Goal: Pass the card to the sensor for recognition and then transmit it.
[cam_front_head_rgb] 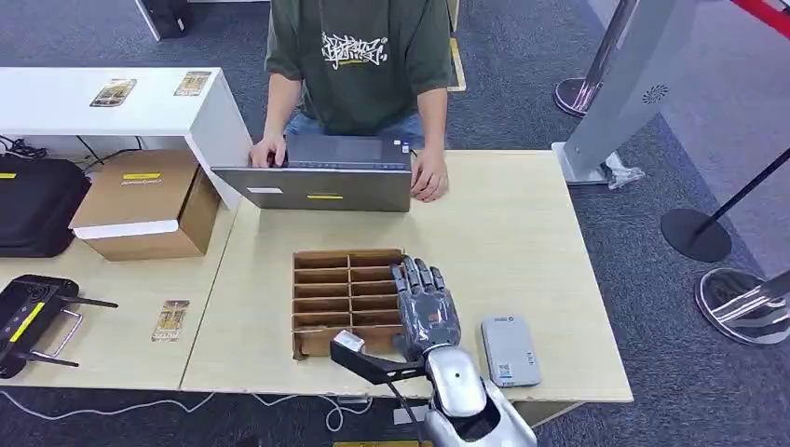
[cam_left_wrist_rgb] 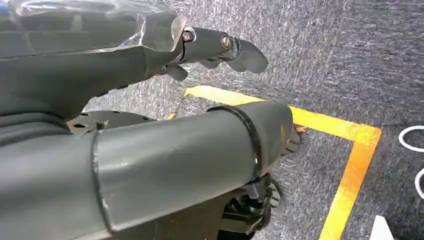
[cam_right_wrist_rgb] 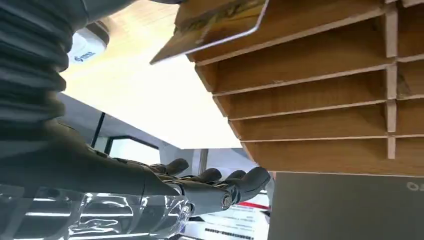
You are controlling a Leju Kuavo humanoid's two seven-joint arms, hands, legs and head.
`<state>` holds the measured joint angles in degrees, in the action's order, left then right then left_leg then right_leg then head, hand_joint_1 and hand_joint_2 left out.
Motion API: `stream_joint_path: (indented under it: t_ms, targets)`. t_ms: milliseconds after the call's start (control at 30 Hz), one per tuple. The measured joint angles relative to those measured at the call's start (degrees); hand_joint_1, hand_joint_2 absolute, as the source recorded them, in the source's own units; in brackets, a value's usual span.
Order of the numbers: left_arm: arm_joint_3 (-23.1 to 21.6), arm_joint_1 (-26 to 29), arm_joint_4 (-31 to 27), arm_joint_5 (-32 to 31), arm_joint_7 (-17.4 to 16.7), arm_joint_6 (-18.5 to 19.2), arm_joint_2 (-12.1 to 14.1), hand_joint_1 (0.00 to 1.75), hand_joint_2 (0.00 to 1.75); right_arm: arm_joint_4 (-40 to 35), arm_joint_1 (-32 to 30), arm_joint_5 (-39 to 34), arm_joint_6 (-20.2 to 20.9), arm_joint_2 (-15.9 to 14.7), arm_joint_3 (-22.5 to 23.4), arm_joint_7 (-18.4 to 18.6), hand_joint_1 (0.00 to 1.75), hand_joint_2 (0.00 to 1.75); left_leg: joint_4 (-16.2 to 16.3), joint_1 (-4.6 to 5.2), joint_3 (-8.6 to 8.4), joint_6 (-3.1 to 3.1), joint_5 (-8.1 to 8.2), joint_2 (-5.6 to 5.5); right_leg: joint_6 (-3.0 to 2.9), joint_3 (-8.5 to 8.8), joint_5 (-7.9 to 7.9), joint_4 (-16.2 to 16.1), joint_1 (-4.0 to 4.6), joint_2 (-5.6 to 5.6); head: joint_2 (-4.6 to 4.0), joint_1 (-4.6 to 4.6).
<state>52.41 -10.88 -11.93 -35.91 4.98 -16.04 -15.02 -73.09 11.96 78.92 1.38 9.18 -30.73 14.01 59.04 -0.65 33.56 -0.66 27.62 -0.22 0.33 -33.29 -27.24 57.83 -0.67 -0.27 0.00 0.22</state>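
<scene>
Risks from here, biggest item down:

- Light wooden tabletop [cam_front_head_rgb: 522, 242]: the work sits close to its near edge. I reckon a fumbled card would slide off onto the carpet.
- Grey open laptop [cam_front_head_rgb: 321, 186] at the far edge, with a person's hands on it. It's well apart from me, so an overshoot that way looks unlikely.
- Brown wooden slotted tray [cam_front_head_rgb: 321, 279], mid-table toward the near edge. It looks light and unfixed. If I pull at an angle, the tray will probably drag or tip instead of the card coming free.
- My right hand [cam_front_head_rgb: 427, 307] hovers over the tray's right-hand column, fingers [cam_right_wrist_rgb: 240, 182] straight, slightly apart and holding nothing. The slots are narrow, so thick fingers may jam on the dividers.
- My left hand [cam_left_wrist_rgb: 220, 47] hangs over the floor, fingers loosely extended and holding nothing.
- Flat grey rectangular sensor [cam_front_head_rgb: 510, 349] lies just beside my right wrist, near the near edge. A wrist swing could knock it.
- Thin gold-printed card [cam_right_wrist_rgb: 215, 25] sits in a tray slot with one end poking past the tray wall. It's slick, and a pinch on that short end may slip. I can't tell which slot it's in.
</scene>
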Motion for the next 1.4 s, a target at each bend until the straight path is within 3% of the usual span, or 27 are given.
stream_joint_path:
  t_ms: [500,967,1400]
  targets:
    - [-0.4,-0.1,0.0,3.4,1.8,-0.8,-0.1,0.00,0.00,3.9,2.3,-0.3,1.0,1.2,-1.5,0.6,0.00,1.75,0.0,0.00,0.00,0.00,0.00,0.00,0.00,-0.01,0.00,0.0,0.00,0.00,0.00,0.00]
    - [-0.4,0.9,0.0,7.3,2.4,-1.3,0.6,0.00,0.00,-8.4,-5.8,0.8,5.6,-2.1,-4.4,1.4,0.00,1.75,0.0,0.00,0.02,0.00,0.01,0.03,0.00,-0.04,-0.01,0.0,0.00,0.03,0.00,0.02]
    - [-0.4,1.5,0.0,7.8,2.5,-1.1,1.1,0.00,0.00,-10.2,-6.4,-1.5,3.6,-3.4,-5.5,0.2,0.00,1.75,0.0,0.00,0.02,0.00,0.00,0.03,0.00,-0.03,-0.01,0.0,0.00,0.05,0.00,0.00]
